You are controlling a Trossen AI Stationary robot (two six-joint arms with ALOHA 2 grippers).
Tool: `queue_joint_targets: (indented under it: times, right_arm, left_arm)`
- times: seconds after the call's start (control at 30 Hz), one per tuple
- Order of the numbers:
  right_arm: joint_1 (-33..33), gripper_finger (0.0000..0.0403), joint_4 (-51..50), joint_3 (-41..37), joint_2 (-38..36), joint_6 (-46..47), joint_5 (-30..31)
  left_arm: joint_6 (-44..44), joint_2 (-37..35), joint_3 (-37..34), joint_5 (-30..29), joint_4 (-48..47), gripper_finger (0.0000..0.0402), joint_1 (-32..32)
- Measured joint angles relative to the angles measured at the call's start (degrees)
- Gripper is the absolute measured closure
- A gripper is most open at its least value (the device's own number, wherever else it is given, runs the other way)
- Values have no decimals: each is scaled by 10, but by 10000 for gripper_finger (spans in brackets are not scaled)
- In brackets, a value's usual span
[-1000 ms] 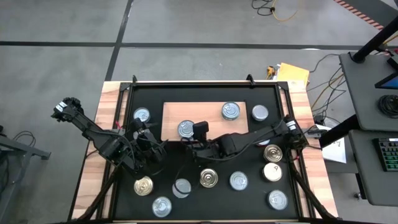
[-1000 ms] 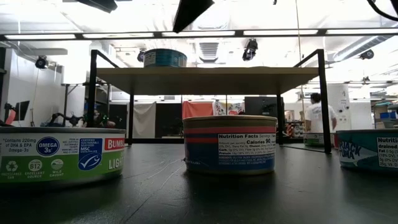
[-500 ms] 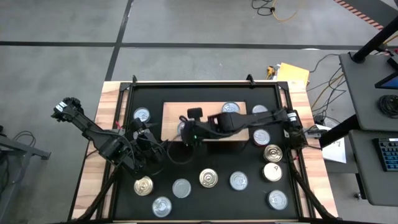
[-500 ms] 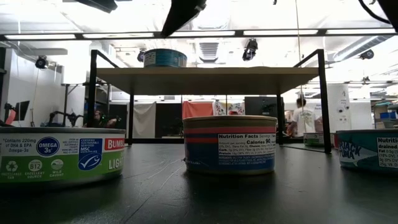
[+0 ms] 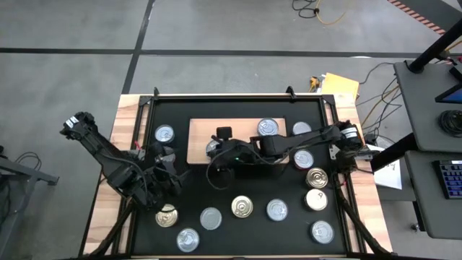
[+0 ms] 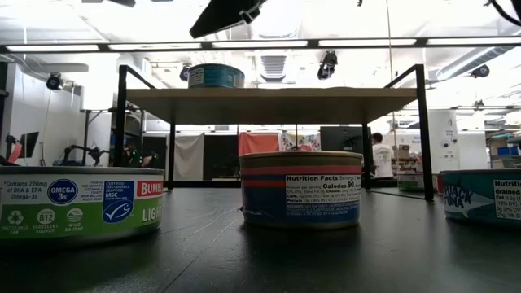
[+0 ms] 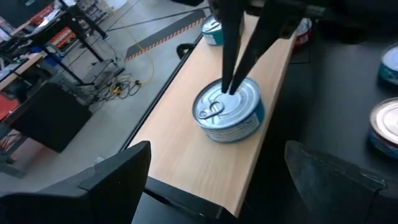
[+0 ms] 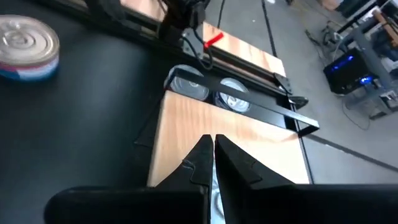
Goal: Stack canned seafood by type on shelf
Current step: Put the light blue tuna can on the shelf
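The shelf (image 5: pixel 245 148) is a light-wood board at the mat's far middle, raised on dark legs in the low view (image 6: pixel 269 102). Two tins stand on it: one at its right (image 5: pixel 268 128), one at its left (image 7: pixel 229 109). My right gripper (image 7: pixel 230 88) is shut, its tips at the left tin's lid; in its own view (image 8: pixel 212 152) the tin shows just beneath. My left gripper (image 7: pixel 217 186) hangs open over the mat left of the shelf (image 5: pixel 175 173), holding nothing. Several more tins stand on the black mat (image 5: pixel 242 206). My right gripper's shut fingertips (image 7: pixel 227 84) meet the lid of the shelf's left tin beside its pull tab (image 7: pixel 214 109). The fingers come down from above, slanting from the table's right. The tin stands upright on the board.
Tins stand on the mat left (image 5: pixel 164 133) and right (image 5: pixel 302 131) of the shelf, and in rows toward the near edge (image 5: pixel 277 209). In the low view, three tins (image 6: pixel 301 189) stand close before the camera. A black frame rims the mat (image 5: pixel 238 97).
My right gripper has swung from over the mat near the shelf's front edge toward the table's far-left, coming over the left tin on the shelf and tipping less steeply. The tins have stayed in place.
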Motion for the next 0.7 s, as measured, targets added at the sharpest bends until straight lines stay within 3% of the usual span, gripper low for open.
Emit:
queue_joint_targets:
  times: [0.17, 0.27, 0.33, 0.4, 0.7]
  right_arm:
    - [-4, 394, 61, -111, -60, 64, 0]
    - [-7, 394, 68, -153, -91, 140, 29]
    - [-8, 394, 65, -157, -108, 230, 63]
    - [-11, 394, 47, -154, -124, 289, 48]
    - [-14, 394, -46, -91, -105, 377, 19]
  left_arm:
    - [-2, 0, 0, -1, -3, 47, -13]
    - [-2, 0, 0, -1, -5, 47, -14]
    - [-1, 0, 0, -4, -7, 47, -14]
    - [-1, 0, 0, -6, -8, 47, -14]
    - [-1, 0, 0, -7, -8, 47, -13]
